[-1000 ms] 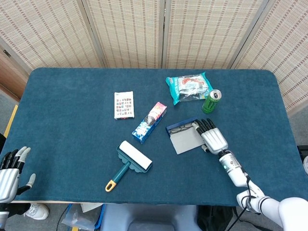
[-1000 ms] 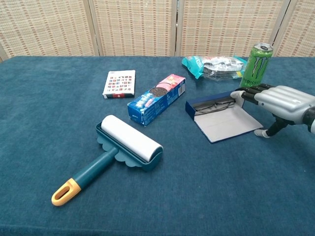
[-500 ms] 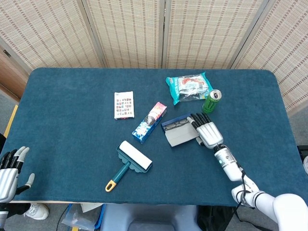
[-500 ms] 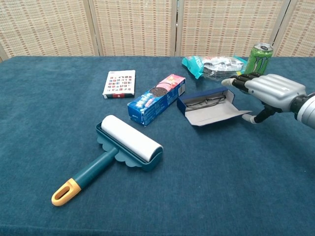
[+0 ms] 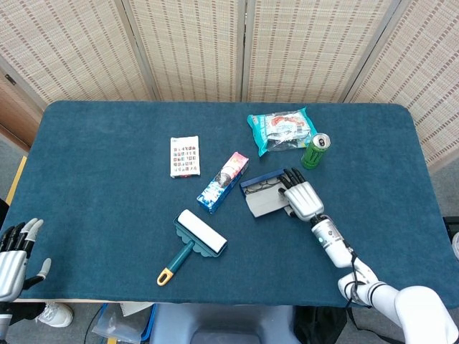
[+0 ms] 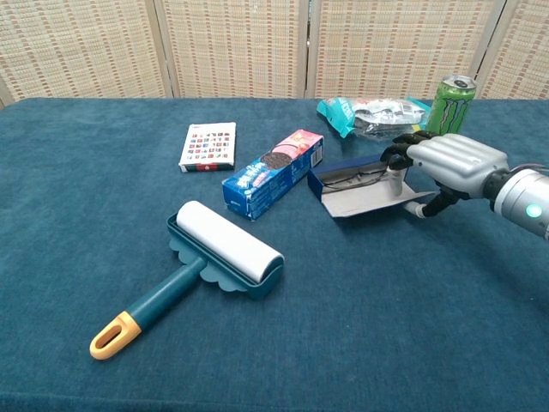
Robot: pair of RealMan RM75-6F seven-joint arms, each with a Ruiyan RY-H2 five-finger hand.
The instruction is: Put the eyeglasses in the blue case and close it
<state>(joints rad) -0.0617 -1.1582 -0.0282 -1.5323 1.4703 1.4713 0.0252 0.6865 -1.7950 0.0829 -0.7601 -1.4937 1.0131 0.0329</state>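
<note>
The blue case (image 5: 264, 193) (image 6: 360, 189) lies open at the table's centre right, its grey-lined lid (image 6: 371, 202) tilted up off the cloth. Dark-framed eyeglasses (image 5: 259, 182) (image 6: 356, 178) lie inside its tray. My right hand (image 5: 303, 197) (image 6: 446, 159) is on the case's right end. Its fingers (image 6: 396, 159) reach over the lid towards the tray, and its thumb touches the lid's near right edge. My left hand (image 5: 14, 254) hangs off the table's front left corner, fingers spread, holding nothing. The chest view does not show it.
A green can (image 5: 314, 150) (image 6: 449, 103) and a teal snack bag (image 5: 281, 130) stand just behind the right hand. A cookie box (image 5: 223, 182) lies left of the case. A lint roller (image 5: 193, 242) sits front centre, and a small card box (image 5: 184, 155) further left.
My right hand has slid the case left and away, towards the cookie box. The lid has risen from flat, and the fingers now curl over it.
</note>
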